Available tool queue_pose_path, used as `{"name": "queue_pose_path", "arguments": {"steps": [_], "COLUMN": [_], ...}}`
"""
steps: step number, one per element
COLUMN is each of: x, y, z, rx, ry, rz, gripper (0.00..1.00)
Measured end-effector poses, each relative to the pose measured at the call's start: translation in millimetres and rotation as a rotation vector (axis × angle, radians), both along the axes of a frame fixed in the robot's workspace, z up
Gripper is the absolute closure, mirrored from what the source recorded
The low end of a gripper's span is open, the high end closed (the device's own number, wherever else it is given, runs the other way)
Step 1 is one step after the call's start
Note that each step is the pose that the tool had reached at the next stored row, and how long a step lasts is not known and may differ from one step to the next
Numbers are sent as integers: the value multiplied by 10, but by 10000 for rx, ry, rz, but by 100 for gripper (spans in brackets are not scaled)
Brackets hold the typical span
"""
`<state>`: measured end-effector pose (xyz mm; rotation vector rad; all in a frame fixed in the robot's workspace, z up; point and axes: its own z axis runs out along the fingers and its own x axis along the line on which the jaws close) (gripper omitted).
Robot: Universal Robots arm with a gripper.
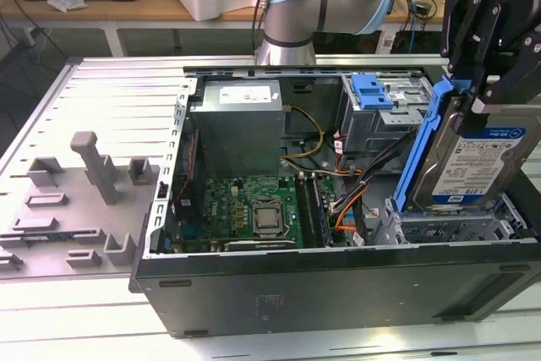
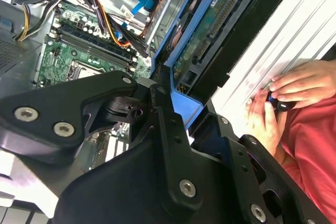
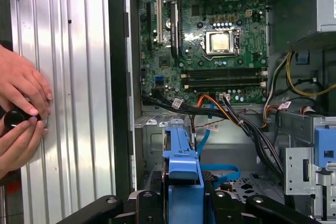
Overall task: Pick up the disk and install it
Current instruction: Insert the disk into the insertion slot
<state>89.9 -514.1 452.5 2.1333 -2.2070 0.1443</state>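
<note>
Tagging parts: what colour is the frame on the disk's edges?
Blue; the frame along the disk shows best in the exterior view.

In the exterior view the gripper (image 1: 470,92) is cut off above. Its fingers (image 1: 489,82) cover the top of the disk (image 1: 483,158) they clamp. The disk's lower end is hidden behind the case (image 1: 338,285) wall, and the case runs out of the picture at the exterior view's right. In the first wrist view a person's hands (image 3: 18,111) are cut off by the picture's edge. They close round a small black thing (image 3: 14,118), and what it is cannot be told. In the second wrist view the gripper's body hides the disk's near end.
</note>
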Motion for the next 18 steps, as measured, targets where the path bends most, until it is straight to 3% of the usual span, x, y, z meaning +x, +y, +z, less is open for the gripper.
{"name": "queue_pose_path", "arguments": {"steps": [14,18], "x": [1,1], "y": [19,19], "z": [35,52], "rx": [10,69], "ry": [0,-6], "rz": [116,118], "gripper": [63,63]}}
